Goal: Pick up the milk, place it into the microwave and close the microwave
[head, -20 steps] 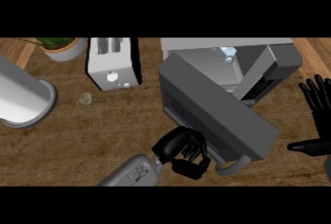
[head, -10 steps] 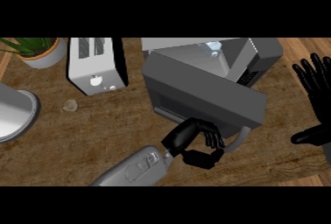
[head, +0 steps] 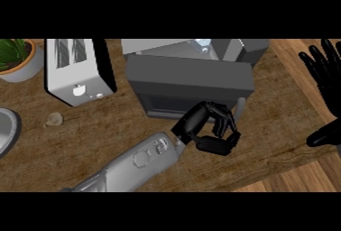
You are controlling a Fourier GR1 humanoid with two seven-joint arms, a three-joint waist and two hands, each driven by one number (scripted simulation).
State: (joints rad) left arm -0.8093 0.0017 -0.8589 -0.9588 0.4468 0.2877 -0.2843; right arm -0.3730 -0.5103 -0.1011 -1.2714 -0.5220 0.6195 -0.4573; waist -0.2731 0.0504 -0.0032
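The left hand point(head: 205, 127), fingers point(head: 223, 118) curled, sits at the microwave point(head: 190, 79) front.

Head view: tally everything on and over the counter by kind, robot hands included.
Appliances: 2, toaster and microwave
Plants: 1, potted plant
Robot hands: 2, left robot hand curled at the microwave's front, right robot hand open at the right edge
Unidentified small items: 1, beige lump
Partly cut off: 1, grey round thing at the left edge
Milk: 1, inside the microwave
Total: 8

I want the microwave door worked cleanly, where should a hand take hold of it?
The pale upright handle at the right edge of the door, from the front: the one slim bar on a flat panel, beside the left hand.
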